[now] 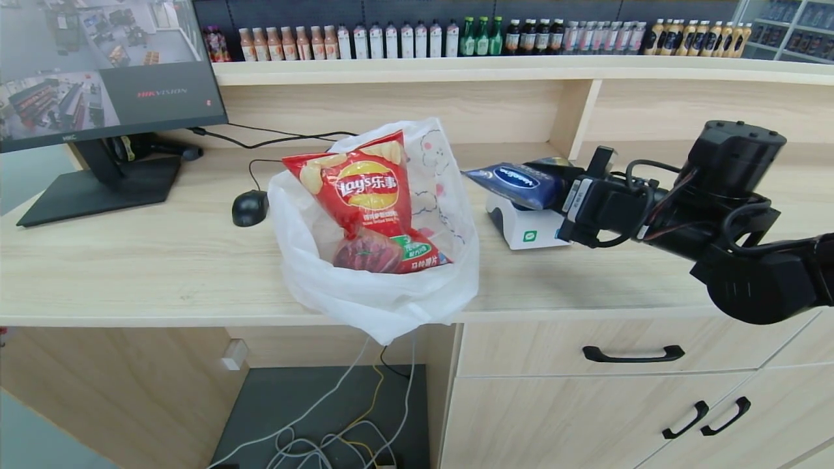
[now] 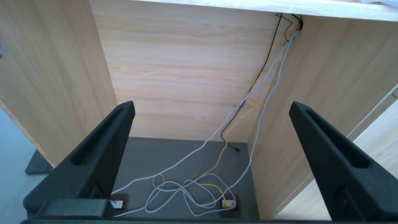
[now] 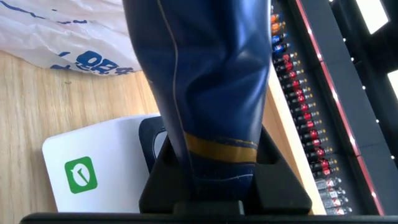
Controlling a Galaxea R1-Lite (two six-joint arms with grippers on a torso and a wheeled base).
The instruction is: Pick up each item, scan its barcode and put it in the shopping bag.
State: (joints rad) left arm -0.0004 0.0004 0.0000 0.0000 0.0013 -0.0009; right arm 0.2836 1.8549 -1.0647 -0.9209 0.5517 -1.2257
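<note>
Wooden bench [image 1: 130, 260] carried the shopping bag [image 1: 306, 286], already holding a red crisp packet [image 1: 361, 189]. The right end effector [image 1: 561, 190] pinched a blue packet [image 1: 515, 181] just above the scanner [image 1: 528, 233]; scanning looked underway, with bagging left to do. The left end effector [image 2: 211, 109] hung spread below the bench.

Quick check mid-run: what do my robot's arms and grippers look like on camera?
Right arm: matte black, bulky rounded joint housings, looped black cables at the wrist, white label strips behind the right gripper. Left gripper: two black, wedge-shaped fingers with stepped inner faces.
</note>
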